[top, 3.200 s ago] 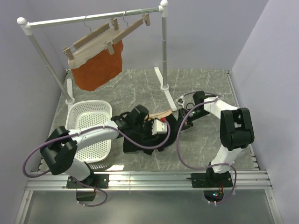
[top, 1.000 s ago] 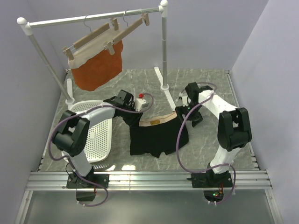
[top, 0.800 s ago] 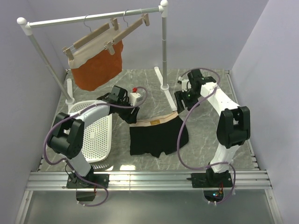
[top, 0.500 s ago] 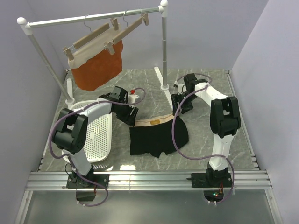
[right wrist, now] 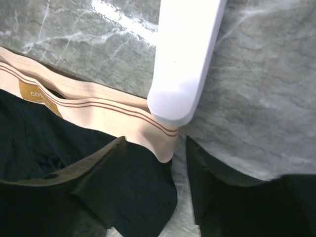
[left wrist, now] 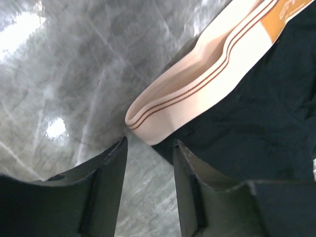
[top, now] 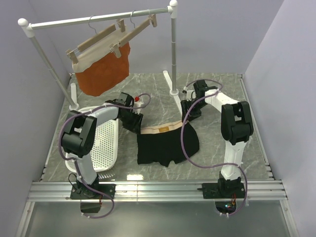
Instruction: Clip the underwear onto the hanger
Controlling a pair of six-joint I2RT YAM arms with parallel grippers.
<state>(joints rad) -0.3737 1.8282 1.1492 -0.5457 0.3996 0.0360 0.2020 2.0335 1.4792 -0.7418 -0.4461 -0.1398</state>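
The black underwear [top: 168,145] lies spread flat on the marble table, its beige waistband [top: 160,129] towards the back. My left gripper [top: 134,121] is down at the waistband's left end. In the left wrist view the left gripper [left wrist: 148,148] is open, with the folded band end [left wrist: 148,126] just beyond its fingertips. My right gripper [top: 187,112] is at the band's right end. The right wrist view shows the right gripper [right wrist: 155,144] open, with the band's corner [right wrist: 160,140] between its tips. The bare wooden hanger [top: 140,27] hangs on the rail, far above both grippers.
A white rack's foot [right wrist: 185,64] lies right beside the waistband's right corner. The rack's post [top: 174,54] rises behind my right gripper. A rust-orange garment [top: 103,71] hangs on a twin hanger. A white mesh basket [top: 96,143] sits at the left.
The underwear, bunched up three seconds ago, now lies flat. Over the last three seconds both grippers have come down to the two ends of the waistband. The right jaws have just narrowed.
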